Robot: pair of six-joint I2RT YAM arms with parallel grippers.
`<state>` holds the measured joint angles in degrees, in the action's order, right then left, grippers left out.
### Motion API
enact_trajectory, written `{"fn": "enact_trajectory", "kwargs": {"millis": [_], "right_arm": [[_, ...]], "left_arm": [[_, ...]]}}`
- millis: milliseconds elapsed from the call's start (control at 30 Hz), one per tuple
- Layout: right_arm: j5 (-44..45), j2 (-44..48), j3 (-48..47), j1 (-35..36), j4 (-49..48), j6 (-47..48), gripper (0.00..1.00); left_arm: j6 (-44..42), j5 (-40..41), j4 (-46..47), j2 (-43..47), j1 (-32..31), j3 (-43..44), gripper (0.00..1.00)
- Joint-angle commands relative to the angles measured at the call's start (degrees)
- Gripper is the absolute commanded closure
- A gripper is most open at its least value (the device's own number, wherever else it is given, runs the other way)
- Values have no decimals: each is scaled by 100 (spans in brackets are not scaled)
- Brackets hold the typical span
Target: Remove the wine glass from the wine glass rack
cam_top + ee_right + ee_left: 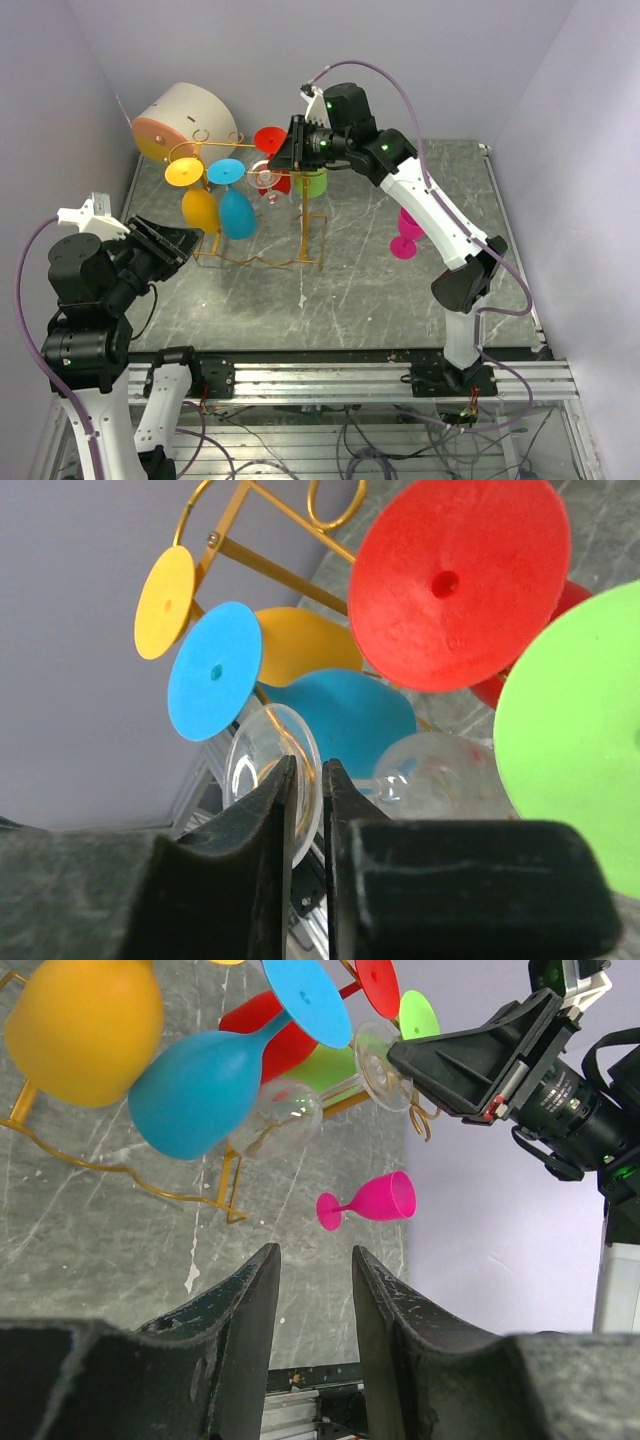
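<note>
Seen from above, the wine glass rack [301, 235] stands on the table [380, 290] at about 10 o'clock from its centre, with a white-and-orange drum [185, 115] behind it in the 11 o'clock corner. The clear wine glass [288, 1112] still hangs bowl-down from the rack's top rail, near the middle of the row. A blue glass [195, 1095] and a yellow glass [85, 1025] hang at its 9 o'clock side, and a red glass [455, 585] and a green glass [575, 740] at its 3 o'clock side. The right gripper [308, 772] reaches in from 3 o'clock at rail height. Its fingers are drawn nearly together, leaving only a thin slot, and they are closing on the rim of the clear glass's foot. The left gripper [315, 1252] sits high at 8 o'clock, well apart from the rack. Its fingers are spread with nothing between them, and it points toward the hanging bowls. A pink glass [375, 1200] stands upright on the table at 3 o'clock, well apart from the rack
</note>
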<state>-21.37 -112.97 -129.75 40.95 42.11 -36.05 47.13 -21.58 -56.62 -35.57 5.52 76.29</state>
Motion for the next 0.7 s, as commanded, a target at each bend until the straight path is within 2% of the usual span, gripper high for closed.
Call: {"fn": "enact_trajectory", "kwargs": {"millis": [0, 267, 667], "right_arm": [[-22, 171, 89, 41, -271, -24, 90], [-12, 417, 418, -9, -623, -210, 100], [-651, 1094, 1658, -303, -2079, -1182, 100]], "left_arm": [[-37, 75, 12, 7, -17, 78, 54], [-7, 66, -22, 6, -17, 114, 55], [113, 22, -13, 53, -16, 119, 55]]}}
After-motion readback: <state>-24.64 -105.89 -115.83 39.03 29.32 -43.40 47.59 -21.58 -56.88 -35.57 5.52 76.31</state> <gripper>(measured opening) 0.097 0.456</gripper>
